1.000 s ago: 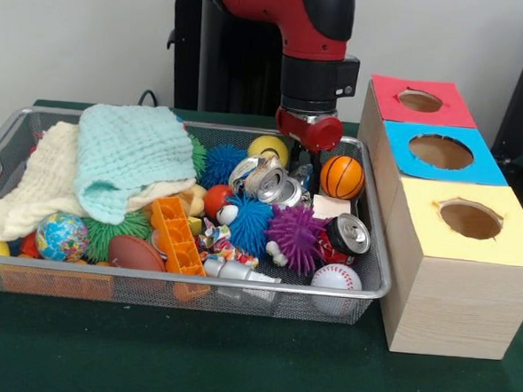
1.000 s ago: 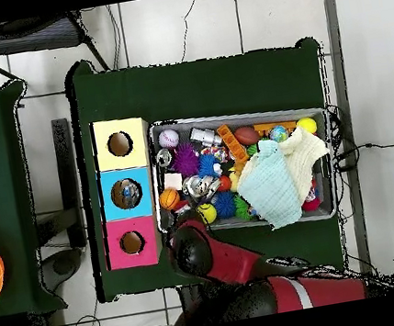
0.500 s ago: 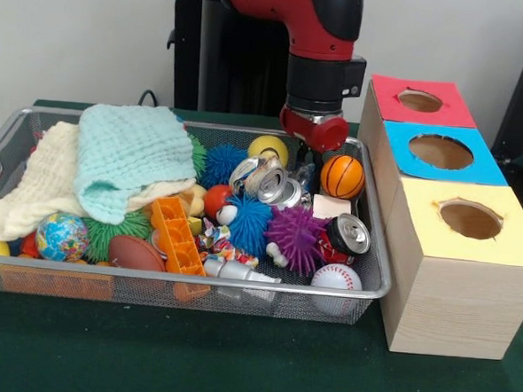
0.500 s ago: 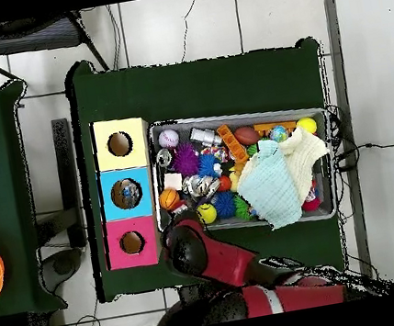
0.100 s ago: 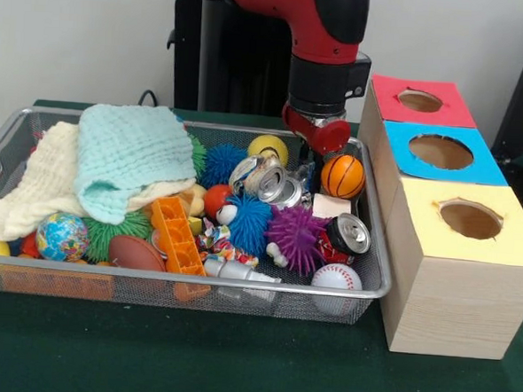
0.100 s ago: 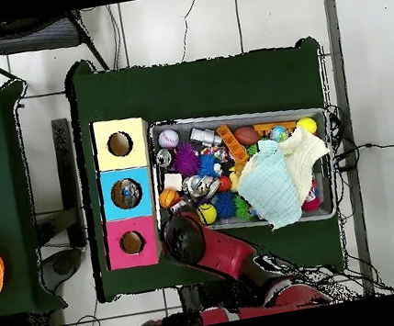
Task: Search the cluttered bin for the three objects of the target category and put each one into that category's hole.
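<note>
Crushed silver cans [image 5: 268, 180] lie in the middle of the wire bin [image 5: 150, 279], among spiky balls. Another can [image 5: 348, 232], red and black with a silver top, lies by the bin's right wall. My gripper [image 5: 318, 151] reaches down under the red wrist into the bin's far right corner, just left of the orange basketball [image 5: 342, 176], and nothing shows in it. Right of the bin stand three boxes with holes: pink [image 5: 418, 101], blue [image 5: 440, 152] and yellow [image 5: 470, 219]. In the overhead view a silvery thing lies inside the blue hole [image 6: 128, 193], and the arm's end [image 6: 183, 238] covers the gripper.
A mint cloth [image 5: 126, 157] and a cream cloth [image 5: 31, 191] cover the bin's left part. A purple spiky ball [image 5: 296, 235], a blue spiky ball [image 5: 249, 220], a baseball [image 5: 336, 277], an orange plastic piece [image 5: 177, 235] and a globe ball [image 5: 62, 236] crowd the bin.
The arm's end has barely moved. Nothing in the bin has moved.
</note>
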Controlling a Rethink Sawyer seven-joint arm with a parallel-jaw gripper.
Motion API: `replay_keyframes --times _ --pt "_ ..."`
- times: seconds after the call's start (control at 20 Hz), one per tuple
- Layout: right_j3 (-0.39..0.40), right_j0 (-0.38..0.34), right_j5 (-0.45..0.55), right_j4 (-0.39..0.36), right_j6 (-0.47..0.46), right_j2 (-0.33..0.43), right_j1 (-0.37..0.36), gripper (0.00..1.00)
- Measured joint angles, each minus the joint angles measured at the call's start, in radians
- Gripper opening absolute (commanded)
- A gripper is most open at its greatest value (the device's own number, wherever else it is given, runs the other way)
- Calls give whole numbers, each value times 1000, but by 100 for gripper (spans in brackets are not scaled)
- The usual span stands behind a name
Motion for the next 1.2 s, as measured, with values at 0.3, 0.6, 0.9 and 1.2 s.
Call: replay_keyframes --times 0.3,0.6,0.9,1.2 --pt "-18 36 132 -1 0 -46 -58 0" --pt "-19 68 253 -15 0 -76 -137 0" --pt "-25 95 286 -44 0 -95 -192 0" --pt "-30 99 280 -74 0 -99 -209 0"
